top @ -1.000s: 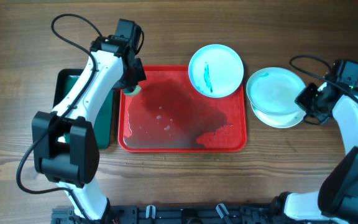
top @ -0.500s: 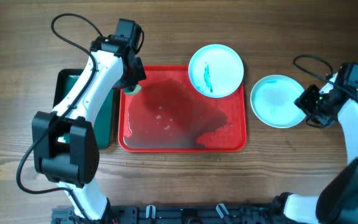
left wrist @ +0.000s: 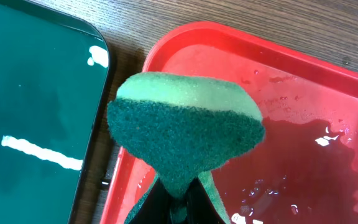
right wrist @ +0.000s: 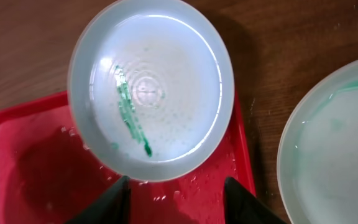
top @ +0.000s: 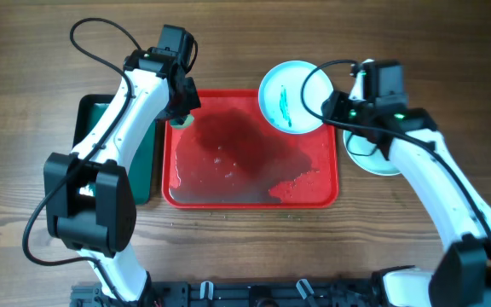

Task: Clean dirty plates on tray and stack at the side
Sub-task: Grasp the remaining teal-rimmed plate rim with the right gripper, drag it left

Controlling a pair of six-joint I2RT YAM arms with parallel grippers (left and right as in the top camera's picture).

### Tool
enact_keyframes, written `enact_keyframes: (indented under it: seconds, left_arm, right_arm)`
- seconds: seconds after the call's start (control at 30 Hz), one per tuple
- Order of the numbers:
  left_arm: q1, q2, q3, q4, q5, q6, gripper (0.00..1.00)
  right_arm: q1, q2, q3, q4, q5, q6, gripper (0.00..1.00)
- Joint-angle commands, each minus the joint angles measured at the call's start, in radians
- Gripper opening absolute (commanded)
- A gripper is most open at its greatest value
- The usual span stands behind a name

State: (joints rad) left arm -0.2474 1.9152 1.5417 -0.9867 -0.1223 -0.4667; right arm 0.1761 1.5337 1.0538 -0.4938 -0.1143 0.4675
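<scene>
- The left claw (top: pixel 180 117) is clenched on a green sponge (left wrist: pixel 185 134), which hangs over the 11 o'clock corner of the tray (top: pixel 228 192).
- The right claw (right wrist: pixel 176 183) is released, its fingers (right wrist: pixel 120 199) spread, over the 4 o'clock rim of the smeared plate (right wrist: pixel 151 87).
- That plate sits at the tray's 1 o'clock corner and overhangs the rim.
- Another pale plate (right wrist: pixel 334 149) lies on the counter (top: pixel 399 256) at the tray's 3 o'clock, partly hidden by the right arm.
- A dark green tray (left wrist: pixel 36 93) lies just beside the red one, at 9 o'clock.

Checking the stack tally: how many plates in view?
2: smeared plate on a corner of the red tray; second plate on the table beside it, maybe hiding another.
</scene>
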Motion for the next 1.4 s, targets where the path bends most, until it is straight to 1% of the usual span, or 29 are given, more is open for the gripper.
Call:
enact_keyframes:
  seconds: [0.0, 0.03, 0.17, 0.3, 0.37, 0.53, 0.6, 0.73, 0.8, 0.83, 0.9, 0.97, 1.03, 1.13, 1.23, 1.33, 1.37]
  left_arm:
    - [0.003, 0.005, -0.006, 0.004, 0.002, -0.016, 0.04]
    - [0.003, 0.005, -0.006, 0.004, 0.002, -0.017, 0.04]
    - [0.003, 0.005, -0.006, 0.004, 0.002, -0.017, 0.04]
    - [0.003, 0.005, -0.006, 0.003, 0.002, -0.017, 0.04]
    - [0.003, 0.005, -0.006, 0.003, 0.002, -0.017, 0.04]
    - [0.003, 0.005, -0.006, 0.003, 0.002, -0.017, 0.04]
    - [0.003, 0.005, -0.006, 0.003, 0.002, -0.017, 0.04]
    - [0.003, 0.005, -0.006, 0.004, 0.002, -0.017, 0.04]
    - [0.003, 0.005, -0.006, 0.007, 0.002, -0.017, 0.04]
    - [0.003, 0.005, -0.006, 0.008, 0.002, -0.017, 0.04]
    - [0.003, 0.005, -0.006, 0.007, 0.002, -0.017, 0.04]
    - [0.003, 0.005, -0.006, 0.007, 0.002, -0.017, 0.04]
    - [0.003, 0.005, -0.006, 0.007, 0.002, -0.017, 0.04]
    - [0.003, 0.005, -0.006, 0.008, 0.002, -0.017, 0.04]
    - [0.003, 0.005, -0.006, 0.008, 0.002, -0.017, 0.04]
    - [0.003, 0.005, -0.006, 0.007, 0.002, -0.017, 0.04]
    - [0.003, 0.005, -0.006, 0.006, 0.002, -0.017, 0.04]
  right_arm:
    - [0.011, 0.093, 0.013, 0.018, 0.103, 0.100, 0.42]
    - [0.011, 0.122, 0.013, 0.023, 0.100, 0.119, 0.40]
    - [0.013, 0.214, 0.013, 0.085, 0.014, 0.116, 0.31]
    - [0.017, 0.285, 0.013, 0.090, 0.009, 0.120, 0.24]
    - [0.018, 0.309, 0.013, 0.085, -0.003, 0.118, 0.20]
    - [0.046, 0.315, 0.013, 0.067, -0.090, 0.086, 0.05]
    - [0.085, 0.314, 0.013, 0.036, -0.128, 0.054, 0.04]
    - [0.174, 0.291, 0.013, -0.065, -0.135, 0.021, 0.04]
    - [0.214, 0.257, 0.015, -0.095, -0.135, -0.017, 0.06]
    - [0.226, 0.238, 0.018, -0.104, -0.135, -0.038, 0.10]
    - [0.232, 0.203, 0.031, -0.112, -0.142, -0.100, 0.26]
    - [0.230, 0.190, 0.063, -0.113, -0.177, -0.189, 0.36]
    - [0.230, 0.197, 0.098, -0.108, -0.172, -0.278, 0.40]
    - [0.230, 0.234, 0.139, -0.071, -0.146, -0.393, 0.50]
    - [0.230, 0.328, 0.216, -0.060, -0.097, -0.491, 0.51]
    - [0.231, 0.442, 0.301, -0.072, -0.090, -0.514, 0.50]
    - [0.231, 0.474, 0.319, -0.077, -0.094, -0.514, 0.47]
